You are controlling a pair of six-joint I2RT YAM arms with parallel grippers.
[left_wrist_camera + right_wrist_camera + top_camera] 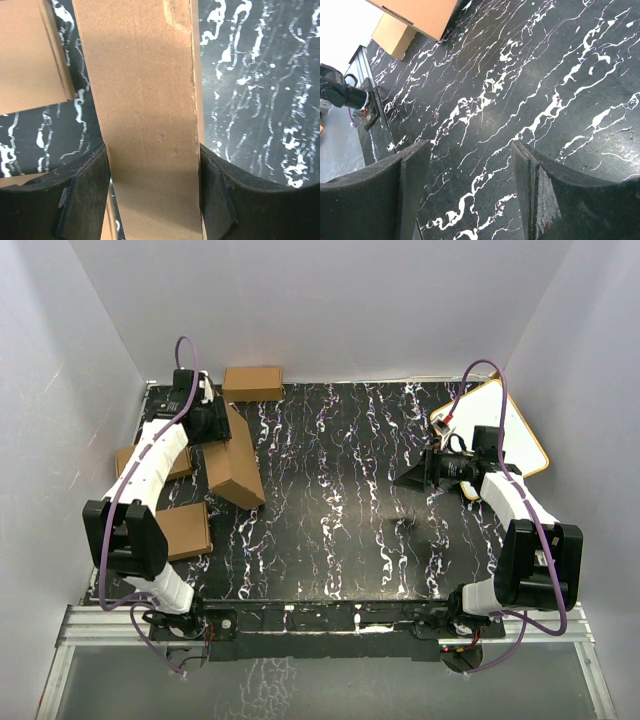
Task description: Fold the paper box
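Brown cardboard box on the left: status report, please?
Left gripper shut on the brown cardboard box, held tilted. Right gripper open, empty. Smaller cardboard boxes close beside it.

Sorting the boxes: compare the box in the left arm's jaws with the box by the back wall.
The held box is bigger; the back box is smaller. The held box sits askew, clamped by the left jaws; the back box lies square to the wall, untouched. Both are plain brown cardboard.
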